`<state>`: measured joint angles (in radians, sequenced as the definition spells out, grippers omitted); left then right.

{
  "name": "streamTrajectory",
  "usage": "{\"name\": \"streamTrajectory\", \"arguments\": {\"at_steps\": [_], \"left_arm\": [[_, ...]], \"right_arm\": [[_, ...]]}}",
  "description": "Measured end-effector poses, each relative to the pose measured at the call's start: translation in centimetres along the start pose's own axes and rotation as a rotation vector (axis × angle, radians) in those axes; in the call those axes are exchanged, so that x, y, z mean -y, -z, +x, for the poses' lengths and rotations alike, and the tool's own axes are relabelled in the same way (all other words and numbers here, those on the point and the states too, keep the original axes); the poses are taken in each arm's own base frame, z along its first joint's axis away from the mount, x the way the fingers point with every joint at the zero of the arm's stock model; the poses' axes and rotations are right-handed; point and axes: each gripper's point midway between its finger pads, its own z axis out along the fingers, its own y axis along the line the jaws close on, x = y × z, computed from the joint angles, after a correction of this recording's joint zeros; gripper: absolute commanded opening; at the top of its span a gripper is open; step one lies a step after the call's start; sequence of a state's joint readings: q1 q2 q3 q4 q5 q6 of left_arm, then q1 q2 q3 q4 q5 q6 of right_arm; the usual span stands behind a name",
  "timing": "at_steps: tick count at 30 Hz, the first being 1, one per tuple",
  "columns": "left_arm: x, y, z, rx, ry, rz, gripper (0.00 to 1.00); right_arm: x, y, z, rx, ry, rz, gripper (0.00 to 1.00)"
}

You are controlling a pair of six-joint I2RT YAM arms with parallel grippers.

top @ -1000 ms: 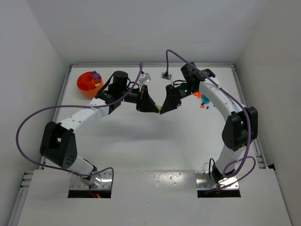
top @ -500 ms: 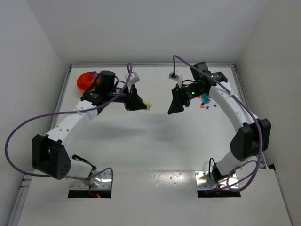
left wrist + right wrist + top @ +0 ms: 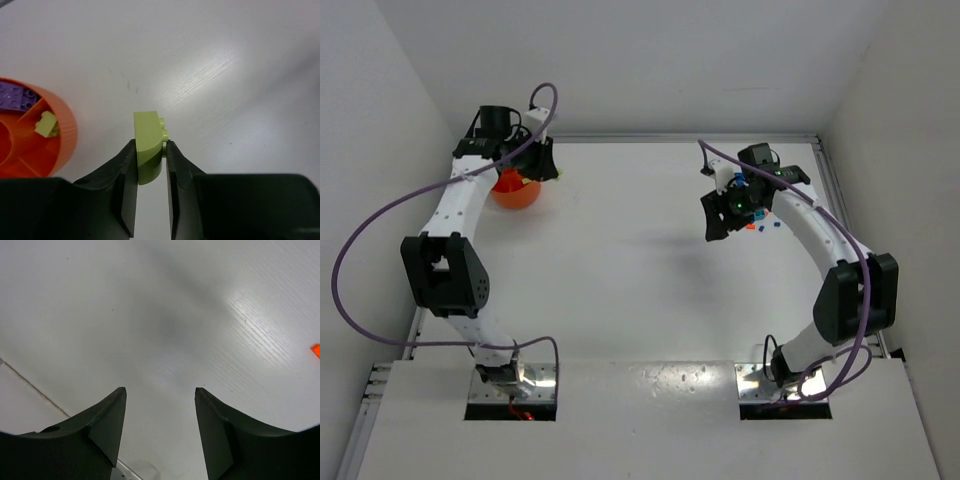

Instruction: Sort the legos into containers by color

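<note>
White table (image 3: 640, 270), with a metal rail along its edges and plain white walls (image 3: 620, 60) on three sides. At the far left corner sits an orange bowl (image 3: 68, 131), split into compartments; one has a purple brick (image 3: 17, 95), the next a small green brick (image 3: 46, 124). The left arm reaches straight up the left side. The left gripper (image 3: 151, 150) hangs just beside the bowl, clamped narrowly on a yellow-green brick (image 3: 147, 131) that stands on edge above bare table. The right arm curves out to the far right. The right gripper (image 3: 160, 391) gapes wide with nothing in it, near the loose bricks (image 3: 760, 222); one orange brick (image 3: 316, 350) shows at its view's edge.
</note>
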<state>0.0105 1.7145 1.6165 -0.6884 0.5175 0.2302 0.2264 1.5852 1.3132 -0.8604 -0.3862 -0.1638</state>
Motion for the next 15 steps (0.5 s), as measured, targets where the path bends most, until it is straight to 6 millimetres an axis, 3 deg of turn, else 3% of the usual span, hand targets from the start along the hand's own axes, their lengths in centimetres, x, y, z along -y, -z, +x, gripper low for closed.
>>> {"name": "streamTrajectory", "arguments": {"at_steps": [7,15], "left_arm": [[-6.0,-2.2,0.3,-0.094,0.000,-0.175,0.02],[-10.1,-2.6,3.3,-0.203,0.041,-0.293,0.02]], "right_arm": [[1.3,-0.3,0.0,-0.009,-0.014,0.047,0.58],[1.9,-0.8,0.2,-0.027,-0.027,0.051,0.59]]}}
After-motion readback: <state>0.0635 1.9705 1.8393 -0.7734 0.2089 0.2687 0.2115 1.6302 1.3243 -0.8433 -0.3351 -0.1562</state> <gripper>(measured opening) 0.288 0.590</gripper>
